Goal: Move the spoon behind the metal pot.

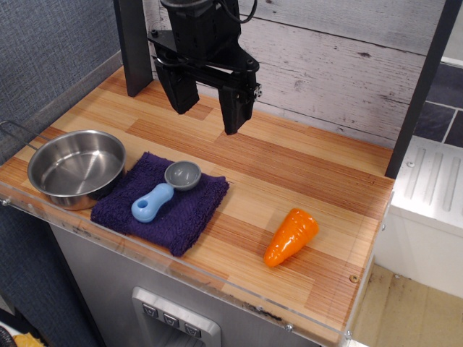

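Note:
The spoon (165, 190) lies on a dark purple cloth (160, 203), grey bowl toward the back right, light-blue handle pointing front left. The metal pot (77, 167) stands empty at the left edge of the table, just left of the cloth, its wire handle sticking out to the left. My gripper (207, 108) hangs open and empty above the back of the table, behind and a little right of the spoon, its two black fingers (235, 107) spread wide.
An orange toy carrot (290, 236) lies at the front right of the wooden table (304, 173). A dark post (134, 47) stands at the back left and a plank wall runs behind. A clear lip edges the table's front.

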Available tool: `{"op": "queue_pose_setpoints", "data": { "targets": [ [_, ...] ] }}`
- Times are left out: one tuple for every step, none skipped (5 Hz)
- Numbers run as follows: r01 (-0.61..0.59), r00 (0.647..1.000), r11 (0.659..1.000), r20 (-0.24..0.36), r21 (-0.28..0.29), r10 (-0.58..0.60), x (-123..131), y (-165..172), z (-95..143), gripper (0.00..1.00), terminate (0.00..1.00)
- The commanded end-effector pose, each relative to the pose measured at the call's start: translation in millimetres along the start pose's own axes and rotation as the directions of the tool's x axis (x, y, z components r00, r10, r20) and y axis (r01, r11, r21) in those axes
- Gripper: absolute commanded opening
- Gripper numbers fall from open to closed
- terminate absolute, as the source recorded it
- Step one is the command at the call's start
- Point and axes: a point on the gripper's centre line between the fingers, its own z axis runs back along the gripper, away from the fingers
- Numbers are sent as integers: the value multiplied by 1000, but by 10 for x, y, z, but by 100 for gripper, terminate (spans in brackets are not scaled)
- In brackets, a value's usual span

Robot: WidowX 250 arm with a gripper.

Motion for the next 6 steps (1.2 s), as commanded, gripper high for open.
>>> {"op": "queue_pose_setpoints", "data": {
  "targets": [
    [0,1000,1000,0,0,0,0,0,0,100,0],
    [-11,1000,1000,-23,18,12,-155,50,-56,100,0],
    [27,999,999,-31,34,-26,-333,22,-45,100,0],
    [25,999,998,-47,53,-23,-508,86,-172,100,0],
    [27,996,996,-86,84,-20,-533,187,-383,100,0],
    [55,991,993,-130,108,-41,-505,208,-538,100,0]
  ]
}}
